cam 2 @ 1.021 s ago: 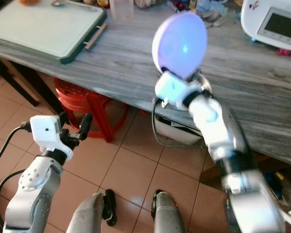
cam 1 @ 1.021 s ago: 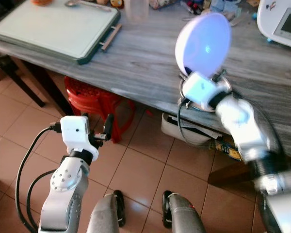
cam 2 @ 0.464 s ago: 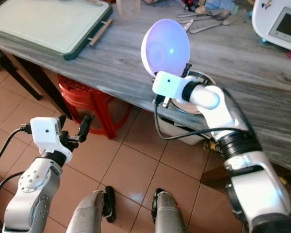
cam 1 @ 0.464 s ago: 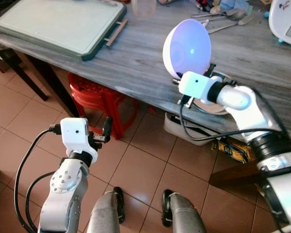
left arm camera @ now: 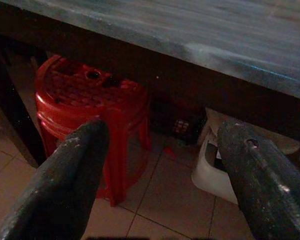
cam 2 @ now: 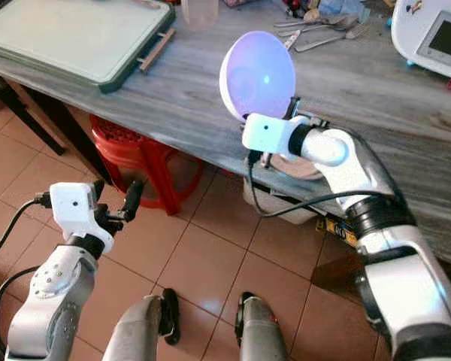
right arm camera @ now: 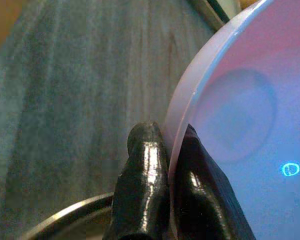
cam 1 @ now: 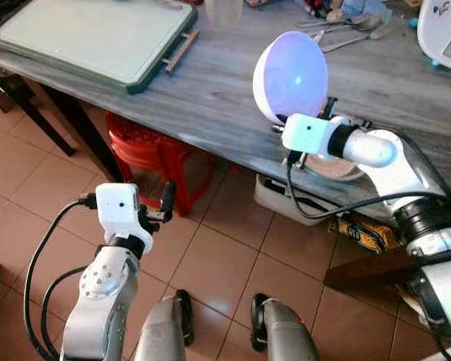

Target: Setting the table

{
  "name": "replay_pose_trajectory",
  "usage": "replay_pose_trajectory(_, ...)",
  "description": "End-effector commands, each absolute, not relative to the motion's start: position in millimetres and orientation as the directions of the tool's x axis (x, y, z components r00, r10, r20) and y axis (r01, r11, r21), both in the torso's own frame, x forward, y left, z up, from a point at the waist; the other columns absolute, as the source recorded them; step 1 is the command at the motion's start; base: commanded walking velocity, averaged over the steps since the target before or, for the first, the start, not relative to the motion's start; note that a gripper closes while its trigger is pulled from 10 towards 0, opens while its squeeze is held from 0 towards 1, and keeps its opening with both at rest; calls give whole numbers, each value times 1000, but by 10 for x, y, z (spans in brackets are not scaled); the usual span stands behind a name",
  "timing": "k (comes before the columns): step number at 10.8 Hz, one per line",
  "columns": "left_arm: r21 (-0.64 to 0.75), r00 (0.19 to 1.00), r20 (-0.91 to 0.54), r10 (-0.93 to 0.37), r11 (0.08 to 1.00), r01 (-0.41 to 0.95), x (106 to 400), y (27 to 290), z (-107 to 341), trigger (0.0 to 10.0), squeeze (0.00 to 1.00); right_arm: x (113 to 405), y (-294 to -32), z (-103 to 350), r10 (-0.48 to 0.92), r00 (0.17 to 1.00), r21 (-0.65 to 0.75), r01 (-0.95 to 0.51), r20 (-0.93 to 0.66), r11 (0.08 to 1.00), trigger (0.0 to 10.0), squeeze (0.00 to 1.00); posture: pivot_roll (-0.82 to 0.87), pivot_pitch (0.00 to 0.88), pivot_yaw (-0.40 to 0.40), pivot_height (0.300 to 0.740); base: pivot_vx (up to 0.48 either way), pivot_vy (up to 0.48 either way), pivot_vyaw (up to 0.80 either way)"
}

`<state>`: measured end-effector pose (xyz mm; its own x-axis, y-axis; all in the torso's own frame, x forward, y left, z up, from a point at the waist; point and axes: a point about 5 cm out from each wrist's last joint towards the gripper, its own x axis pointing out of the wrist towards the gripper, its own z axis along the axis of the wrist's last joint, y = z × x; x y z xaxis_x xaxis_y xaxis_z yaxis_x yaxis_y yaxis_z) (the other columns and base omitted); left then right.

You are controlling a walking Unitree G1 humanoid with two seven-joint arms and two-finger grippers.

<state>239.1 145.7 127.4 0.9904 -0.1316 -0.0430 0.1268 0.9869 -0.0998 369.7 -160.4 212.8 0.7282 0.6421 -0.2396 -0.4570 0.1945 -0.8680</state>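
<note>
The right gripper (right arm camera: 165, 165) pinches the rim of a round pale purple plastic bowl (cam 1: 290, 77). One black finger (right arm camera: 142, 185) sits on the outside of the rim and the other sits on the inside, pressed tight. The bowl stands up on its edge above the gripper, with its hollow side facing the robot. It is up in the air over the near edge of the long grey wooden table (cam 1: 225, 90).

Just under the gripper, on the table, sits a round shiny metal dish (cam 1: 332, 162). The bowl is not touching it.

Farther back on the table lies a big flat pale green tray (cam 1: 90, 34) with a dark rim, well apart from the bowl. Some metal spoons (cam 2: 316, 34) lie at the far side of the table, near a white machine with a screen (cam 2: 432, 37).

The left gripper (left arm camera: 160, 165) hangs low beside the table with its fingers spread apart, holding nothing. It points at a red plastic stool (left arm camera: 90, 105) that stands under the table on the brown tile floor (cam 1: 225, 263).
</note>
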Motion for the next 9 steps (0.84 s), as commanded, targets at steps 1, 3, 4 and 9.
replay_pose_trajectory(1,-89,991,-52,-122,989,118,2361,1463,1273,10000,0,3700,-1622,2112,638,725,-876,-455,-259,162,10000,0,15,283,10,740,0,0,0)
replay_pose_trajectory(3,-86,991,-56,-122,989,117,2364,1463,1269,10000,0,3708,-1625,2104,652,718,-889,-434,-244,146,10000,0,16,283,10,740,0,0,0)
replay_pose_trajectory(4,-85,991,-57,-122,989,117,2359,1464,1270,10000,0,3706,-1616,2102,658,715,-894,-425,-235,142,10000,0,17,283,12,740,0,0,0)
replay_pose_trajectory(9,-82,990,-68,-122,990,116,2367,1464,1250,10000,0,3757,-1697,2097,629,748,-917,-376,-213,136,10000,0,16,282,13,740,0,0,0)
